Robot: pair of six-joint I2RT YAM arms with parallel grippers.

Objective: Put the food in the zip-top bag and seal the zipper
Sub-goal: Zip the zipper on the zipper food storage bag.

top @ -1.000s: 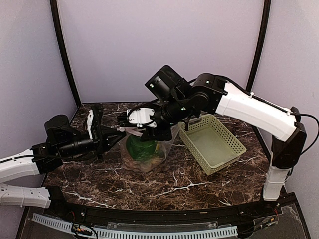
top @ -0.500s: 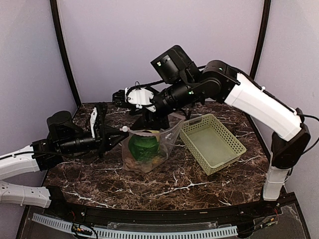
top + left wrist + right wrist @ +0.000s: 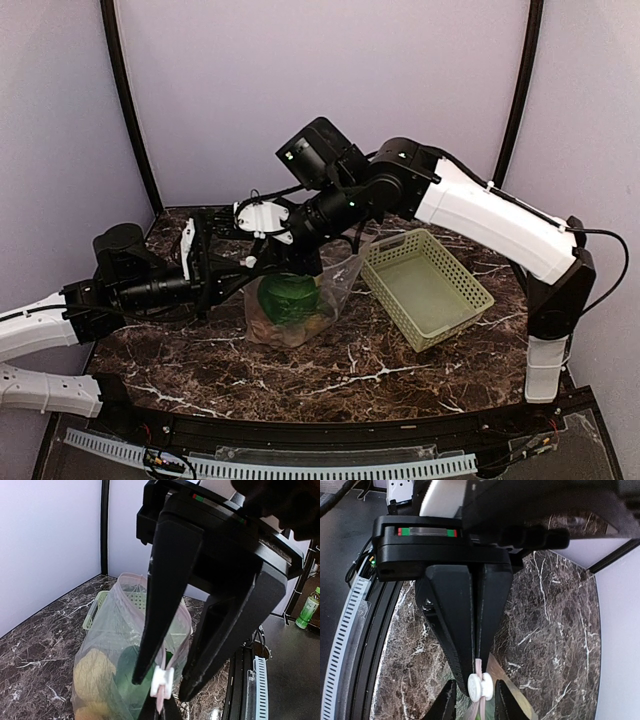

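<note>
The clear zip-top bag (image 3: 335,285) stands on the marble table with food inside: a green pepper (image 3: 287,297) on top of brown and yellow pieces (image 3: 268,320). My left gripper (image 3: 236,270) is shut on the left end of the pink zipper (image 3: 478,663). In the left wrist view that gripper (image 3: 160,711) pinches the strip just below the white slider (image 3: 162,680). My right gripper (image 3: 474,692) is open, one finger on each side of the slider (image 3: 481,686), with small gaps. The bag mouth behind the slider gapes.
A light-green lattice basket (image 3: 425,287) sits right of the bag, close to its right edge, with nothing showing inside. The right arm reaches across above the bag. Purple walls close in the back and sides.
The right gripper rose off the bag mouth, swung left, then came down at the slider next to the left gripper, its fingers narrowing. The left gripper kept its hold.
</note>
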